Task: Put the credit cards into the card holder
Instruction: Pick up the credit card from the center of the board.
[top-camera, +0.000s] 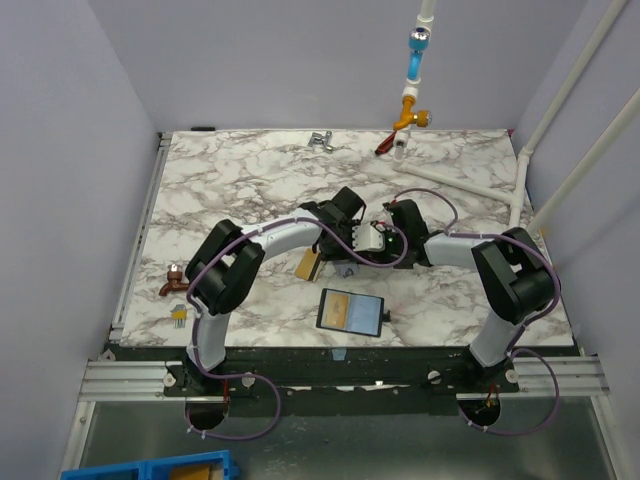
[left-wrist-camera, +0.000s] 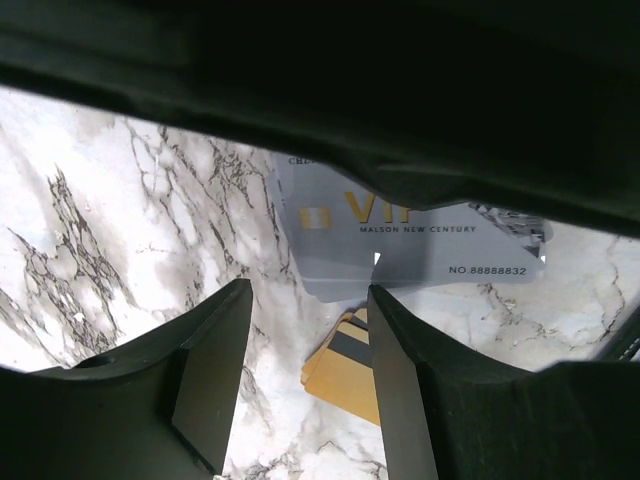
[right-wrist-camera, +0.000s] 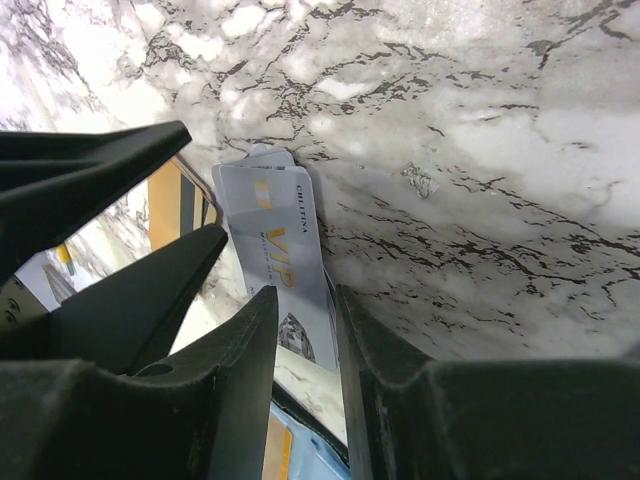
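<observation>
The pale grey-blue credit card, printed VIP, stands tilted between the narrowly spaced fingers of my right gripper, which is not yet shut on it. It also shows in the left wrist view, above the table. The gold-tan card with a dark stripe lies flat on the marble, under my open, empty left gripper. Both grippers meet at the table's middle: the left one and the right one. The black card holder lies open nearer the arm bases, bluish lining up, with something tan inside.
A brass fitting and a small part lie at the left edge. A metal fitting and a red-handled valve on a hanging pipe are at the back. White pipes cross the back right corner.
</observation>
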